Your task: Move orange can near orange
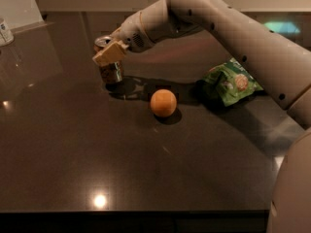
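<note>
Your gripper (109, 51) has the orange can (112, 73) clamped at the far left, the orange (163, 103) nearer and to its right.

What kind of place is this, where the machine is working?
Probably a kitchen or break-room counter. There is a dark polished countertop with snack items on it: an orange can, an orange and a green snack bag. The robot's hand grips the can at the back left.
</note>
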Robot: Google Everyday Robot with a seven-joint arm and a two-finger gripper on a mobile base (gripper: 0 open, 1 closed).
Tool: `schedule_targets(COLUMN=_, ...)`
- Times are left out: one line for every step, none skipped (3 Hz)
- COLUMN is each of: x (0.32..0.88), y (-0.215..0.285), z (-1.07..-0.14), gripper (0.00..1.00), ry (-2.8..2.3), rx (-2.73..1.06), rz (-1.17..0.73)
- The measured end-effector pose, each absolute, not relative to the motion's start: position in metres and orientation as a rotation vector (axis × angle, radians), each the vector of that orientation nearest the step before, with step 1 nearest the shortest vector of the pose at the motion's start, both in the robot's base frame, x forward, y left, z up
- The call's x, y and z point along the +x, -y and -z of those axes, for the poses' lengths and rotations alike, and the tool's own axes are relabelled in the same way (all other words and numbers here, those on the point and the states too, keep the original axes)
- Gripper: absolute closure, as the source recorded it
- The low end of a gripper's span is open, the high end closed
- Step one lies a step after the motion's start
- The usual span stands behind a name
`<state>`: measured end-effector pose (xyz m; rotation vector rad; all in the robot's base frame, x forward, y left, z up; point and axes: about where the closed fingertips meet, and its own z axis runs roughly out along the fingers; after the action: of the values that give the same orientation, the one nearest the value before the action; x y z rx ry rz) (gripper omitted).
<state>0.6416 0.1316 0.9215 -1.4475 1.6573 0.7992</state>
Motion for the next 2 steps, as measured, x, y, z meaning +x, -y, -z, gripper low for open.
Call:
schedule_targets(x=0.629, y=-0.098, z=-0.925, gripper=1.00, ry=-1.640, rx=-1.475, rz=-0.805)
schedule_targets(x=0.617, y=-0.068, z=-0.925, gripper=1.00, ry=-1.621, rx=-1.491, rz=-0.819)
